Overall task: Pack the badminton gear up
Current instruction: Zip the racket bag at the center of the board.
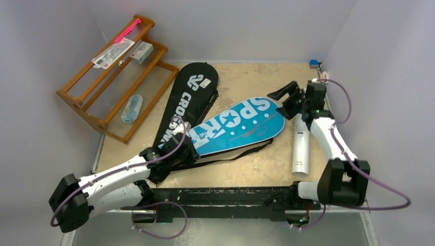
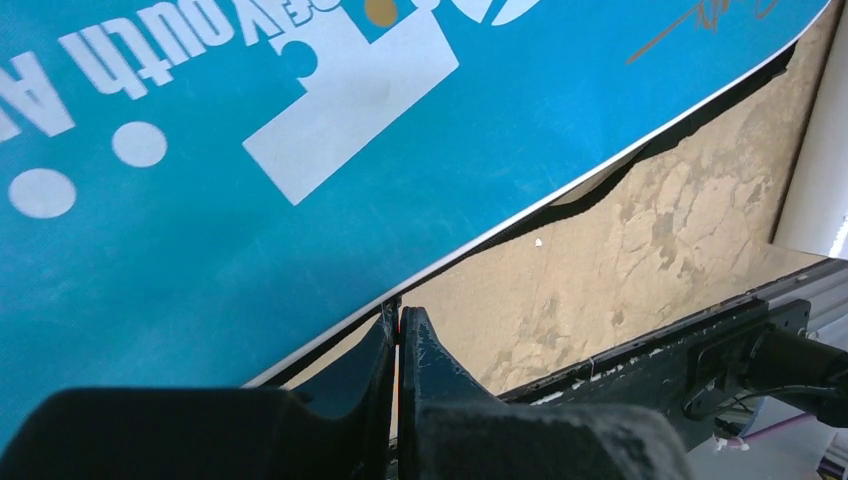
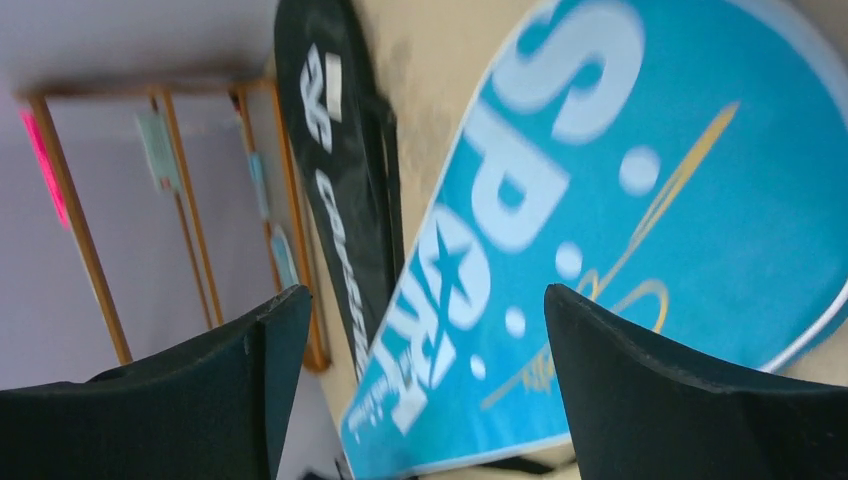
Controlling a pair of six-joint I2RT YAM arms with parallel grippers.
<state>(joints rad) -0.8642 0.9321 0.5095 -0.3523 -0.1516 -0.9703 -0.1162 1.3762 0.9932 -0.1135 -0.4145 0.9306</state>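
Two covers lie on the desk (image 1: 241,171). The black cover (image 1: 192,95) lies at the left with its wide end toward the far wall. The blue cover (image 1: 241,125) lies aslant at the middle. Its narrow end crosses the narrow part of the black one and its wide end points to the right. A black strap (image 1: 231,157) trails from the blue cover along its near side.

One white tube (image 1: 300,154) lies flat at the right, just beside the blue cover's wide end and close to the right arm (image 1: 328,136). Its far end is hidden behind that arm.

The left arm (image 1: 118,177) reaches to the blue cover's narrow end. The left jaws are pressed together, with their tips at the white piping of the cover's edge. Whether they pinch anything there cannot be told.

The right jaws hang above the blue cover's wide end. They stand wide apart with nothing between them.

One wooden rack (image 1: 147,21) leans in the far left corner, off the covers. It carries three small packs: one with a pink stick (image 1: 114,50) and a small box (image 1: 141,52) on the upper steps, and a pale-blue pack (image 1: 132,108) lower down.
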